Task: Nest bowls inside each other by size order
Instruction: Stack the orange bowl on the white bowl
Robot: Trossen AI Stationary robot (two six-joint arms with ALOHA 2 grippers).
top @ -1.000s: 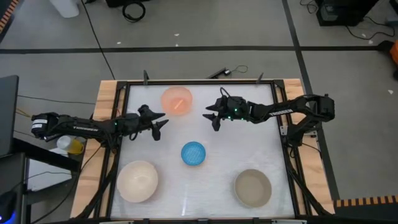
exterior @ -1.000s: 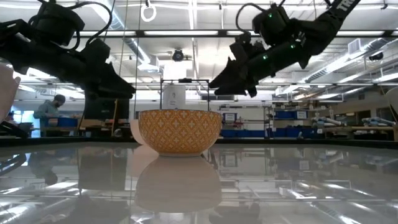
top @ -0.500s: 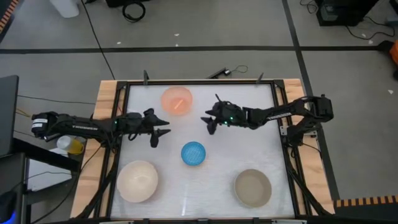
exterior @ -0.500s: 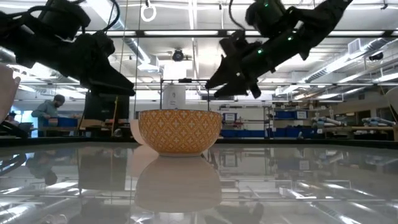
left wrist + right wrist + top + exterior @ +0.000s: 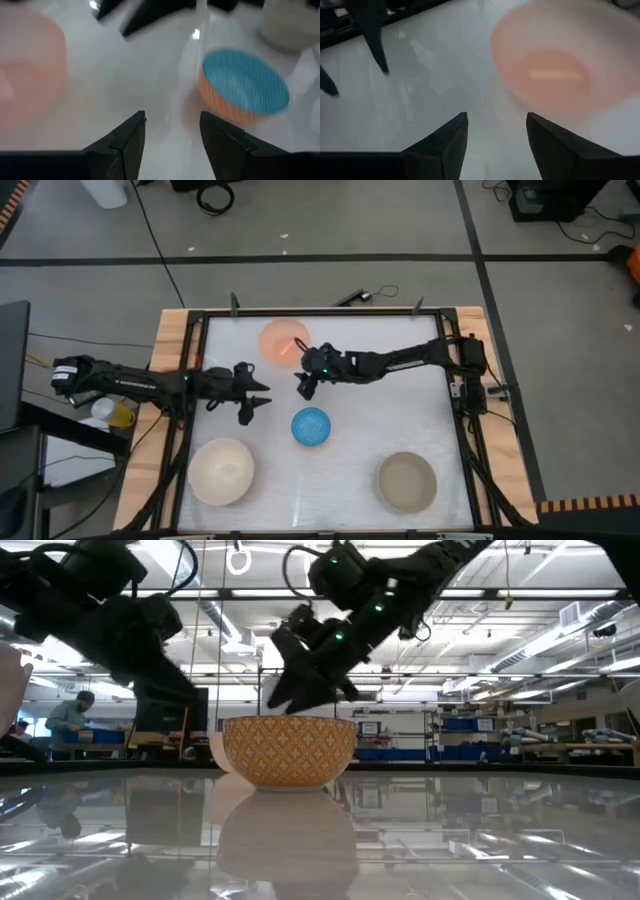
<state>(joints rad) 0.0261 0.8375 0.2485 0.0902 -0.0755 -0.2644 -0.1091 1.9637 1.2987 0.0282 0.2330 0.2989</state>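
Observation:
The small blue bowl (image 5: 311, 426), orange-patterned outside (image 5: 289, 750), stands on its base mid-table. The salmon-pink bowl (image 5: 284, 341) stands at the far side, the cream-white bowl (image 5: 221, 471) near left, and the grey-beige bowl (image 5: 406, 481) near right. My left gripper (image 5: 258, 398) is open and empty above the table, left of the blue bowl (image 5: 245, 85). My right gripper (image 5: 301, 385) is open and empty, in the air between the pink bowl (image 5: 560, 65) and the blue bowl.
A black frame (image 5: 320, 313) borders the white table top. My two grippers face each other about a hand's width apart. There is bare table (image 5: 400, 415) right of the blue bowl.
My right gripper has moved a little way left, from right of centre to just near of the pink bowl. My left gripper has drifted a little toward the near edge and the blue bowl. The bowls have not moved.

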